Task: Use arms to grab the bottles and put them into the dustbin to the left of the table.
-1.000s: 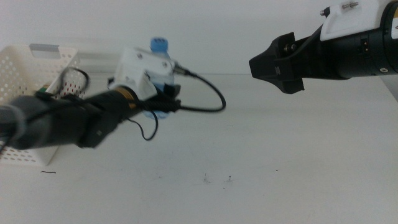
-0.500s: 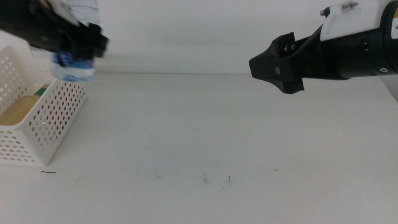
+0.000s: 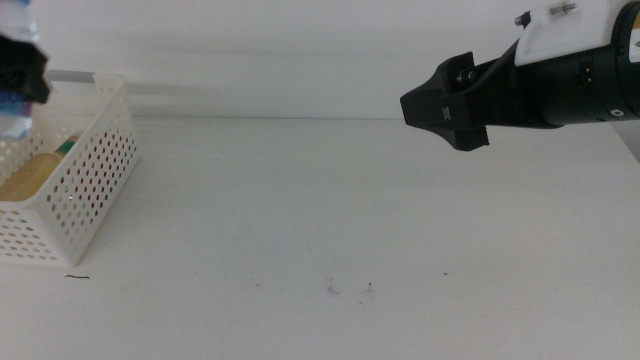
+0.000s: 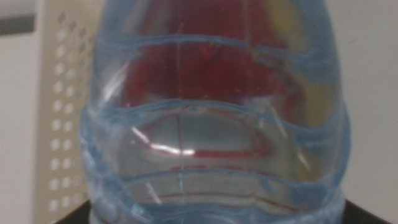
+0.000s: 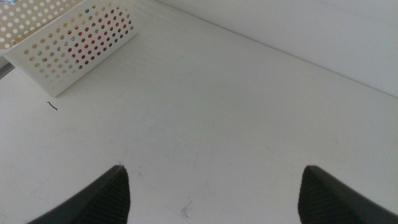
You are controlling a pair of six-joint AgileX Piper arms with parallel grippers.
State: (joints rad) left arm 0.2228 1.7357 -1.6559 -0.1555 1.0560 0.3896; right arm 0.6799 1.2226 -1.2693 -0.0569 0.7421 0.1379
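Note:
At the middle view's far left edge, my left gripper (image 3: 20, 80) is shut on the small clear water bottle (image 3: 12, 118) and holds it above the dustbin (image 3: 75, 195). That bin is a white perforated basket with a grey handle bar. A yellow bottle (image 3: 30, 172) lies inside it. In the left wrist view the water bottle (image 4: 211, 124) fills the picture, with red and yellow shapes showing through it and the dustbin's wall (image 4: 62, 124) beside it. My right gripper (image 3: 440, 105) hovers open over the table's right half, holding nothing.
The white table (image 3: 330, 220) carries only a few dark specks (image 3: 350, 288). In the right wrist view the dustbin (image 5: 74, 40) stands far off across the table (image 5: 217, 112), with red showing through its holes.
My left arm has swung left with the water bottle, from over the table's middle to above the dustbin at the frame's edge. The right arm has not moved.

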